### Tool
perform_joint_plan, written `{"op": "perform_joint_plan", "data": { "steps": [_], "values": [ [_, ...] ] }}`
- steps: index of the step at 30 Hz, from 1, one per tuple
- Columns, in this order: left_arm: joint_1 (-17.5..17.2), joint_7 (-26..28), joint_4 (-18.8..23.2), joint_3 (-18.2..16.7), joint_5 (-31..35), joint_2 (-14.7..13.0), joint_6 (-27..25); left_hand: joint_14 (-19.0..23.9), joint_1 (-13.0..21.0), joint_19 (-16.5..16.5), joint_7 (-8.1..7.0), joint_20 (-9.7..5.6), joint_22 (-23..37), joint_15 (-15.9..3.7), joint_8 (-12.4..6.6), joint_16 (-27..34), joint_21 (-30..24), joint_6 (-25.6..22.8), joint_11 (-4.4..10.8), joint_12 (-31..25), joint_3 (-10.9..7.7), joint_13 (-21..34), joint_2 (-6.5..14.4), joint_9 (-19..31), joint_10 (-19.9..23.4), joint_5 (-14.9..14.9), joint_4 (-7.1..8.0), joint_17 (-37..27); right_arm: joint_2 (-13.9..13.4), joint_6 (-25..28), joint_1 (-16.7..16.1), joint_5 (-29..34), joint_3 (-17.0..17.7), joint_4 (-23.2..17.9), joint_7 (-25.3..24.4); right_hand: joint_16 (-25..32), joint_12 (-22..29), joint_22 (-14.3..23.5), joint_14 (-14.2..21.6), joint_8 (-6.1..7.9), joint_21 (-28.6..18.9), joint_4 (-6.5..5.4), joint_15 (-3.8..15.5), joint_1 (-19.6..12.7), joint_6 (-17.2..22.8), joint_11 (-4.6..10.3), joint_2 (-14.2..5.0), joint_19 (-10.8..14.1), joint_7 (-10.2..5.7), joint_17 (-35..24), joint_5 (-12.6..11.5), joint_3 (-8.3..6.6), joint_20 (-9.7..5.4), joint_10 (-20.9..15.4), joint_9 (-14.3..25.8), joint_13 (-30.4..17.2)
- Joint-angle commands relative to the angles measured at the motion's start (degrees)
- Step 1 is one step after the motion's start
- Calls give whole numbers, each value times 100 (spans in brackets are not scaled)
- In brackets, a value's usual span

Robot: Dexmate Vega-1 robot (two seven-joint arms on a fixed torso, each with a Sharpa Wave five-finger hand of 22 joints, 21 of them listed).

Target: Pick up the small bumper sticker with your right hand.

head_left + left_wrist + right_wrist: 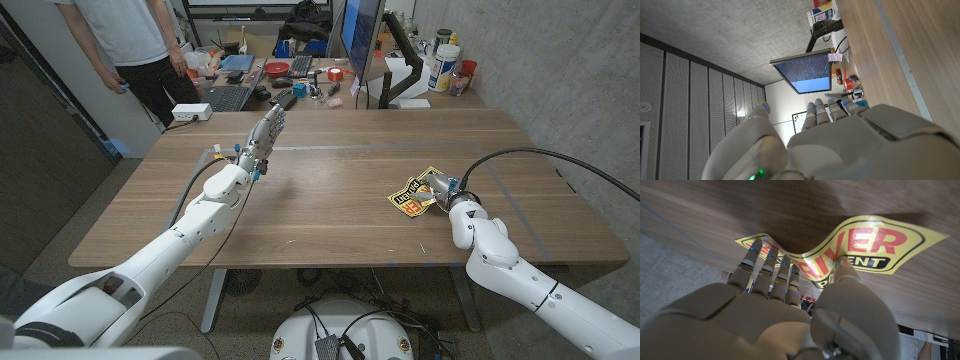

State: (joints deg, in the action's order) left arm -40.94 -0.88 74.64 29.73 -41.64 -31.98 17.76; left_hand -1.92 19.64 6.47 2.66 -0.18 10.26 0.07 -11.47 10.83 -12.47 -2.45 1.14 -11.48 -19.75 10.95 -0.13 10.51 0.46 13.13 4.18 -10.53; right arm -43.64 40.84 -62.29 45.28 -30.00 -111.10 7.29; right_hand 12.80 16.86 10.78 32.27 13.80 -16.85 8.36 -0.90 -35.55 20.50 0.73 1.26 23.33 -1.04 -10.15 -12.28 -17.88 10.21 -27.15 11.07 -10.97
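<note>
The small bumper sticker [412,194], yellow with red and black lettering, lies at the right side of the wooden table [330,190]. My right hand [441,190] is at the sticker's right edge. In the right wrist view the sticker [865,245] is bent into a wave and partly lifted off the wood. The right hand [790,315] pinches it, with the fingers [765,265] on one side and the thumb on the other. My left hand [264,138] hovers over the table's far left part, fingers straight and apart, holding nothing. Its palm side also shows in the left wrist view.
A black cable [540,158] arcs over the table's right end to my right wrist. A white box [190,112] sits at the far left corner. Beyond the table are a cluttered desk with a keyboard [232,97] and monitor [360,35], and a person [130,40].
</note>
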Motion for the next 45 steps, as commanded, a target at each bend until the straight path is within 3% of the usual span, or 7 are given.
{"op": "perform_joint_plan", "data": {
  "steps": [1,15,45],
  "values": [
    [-28,48,62,23,14,6,-3,-49,23,18,-37,19,14,-20,5,2,26,-30,39,-17,23,10,59,30,8,-11,15,-11,9,-49,-165,-63,140,-80,-348,61,35,11,157,43,-46,-8,33,-75,121,11,-17,122,-30,-16,17,-46,-22,-107,28,1],
    [-25,61,78,55,15,15,10,-48,22,19,-36,32,16,-20,4,4,35,-33,68,-19,35,10,62,30,9,-13,15,-12,39,-295,-418,-157,384,-145,-1002,112,198,24,1123,170,-109,7,493,-366,859,183,-121,617,-267,-10,54,-169,-294,-805,49,-5],
    [80,-56,-102,59,-15,82,41,-49,25,20,-42,36,18,-25,5,5,48,-34,50,-22,53,10,73,30,14,-18,14,-12,-25,-360,-466,-76,556,-456,-1033,15,157,28,1185,117,-86,-21,451,-401,892,163,-145,679,-252,-13,82,-191,-312,-841,55,-5]
  ]
}}
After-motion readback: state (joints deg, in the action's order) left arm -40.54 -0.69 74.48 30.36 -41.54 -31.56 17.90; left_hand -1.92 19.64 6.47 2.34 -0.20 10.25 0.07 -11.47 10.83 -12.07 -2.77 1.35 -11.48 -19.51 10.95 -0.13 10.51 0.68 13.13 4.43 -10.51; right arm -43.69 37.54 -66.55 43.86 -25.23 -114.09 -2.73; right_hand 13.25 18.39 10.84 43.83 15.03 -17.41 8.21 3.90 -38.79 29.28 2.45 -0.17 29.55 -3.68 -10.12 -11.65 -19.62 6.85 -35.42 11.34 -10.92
